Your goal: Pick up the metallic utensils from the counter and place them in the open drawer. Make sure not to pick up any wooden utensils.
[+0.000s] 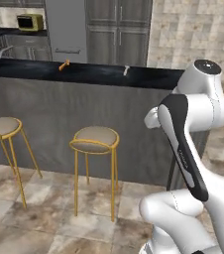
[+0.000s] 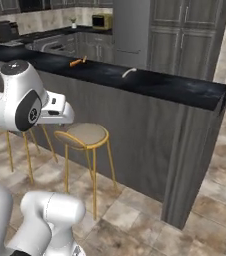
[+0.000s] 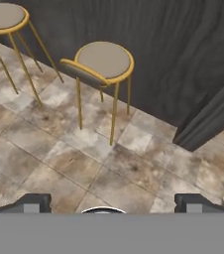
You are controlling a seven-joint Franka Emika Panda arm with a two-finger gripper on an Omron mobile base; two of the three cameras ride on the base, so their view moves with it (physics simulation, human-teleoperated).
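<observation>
— Pincer [image 3: 113, 203] first: how does it stand?

— Spread wide with nothing between its tips, pointing down at the tiled floor [image 3: 59, 163] in front of the counter's grey panel.

— What stands near it?

— Two stools with gold legs and tan seats. The nearer stool [image 3: 103, 62] is close against the panel, the other stool [image 3: 4, 17] off to its side, well apart.

— And the utensils?

— Up on the black counter [image 2: 160, 85]. The orange utensil [image 1: 64, 65] lies toward the far edge; the silver utensil [image 1: 126, 70] lies further along, well apart from it. The arm is folded below the counter top, away from both.

— The room?

— Tall grey cabinets [image 2: 185, 35] behind the counter, a stone-tiled wall [image 1: 193, 34] beside them, and a yellow microwave [image 1: 29, 22] on a back worktop.
</observation>
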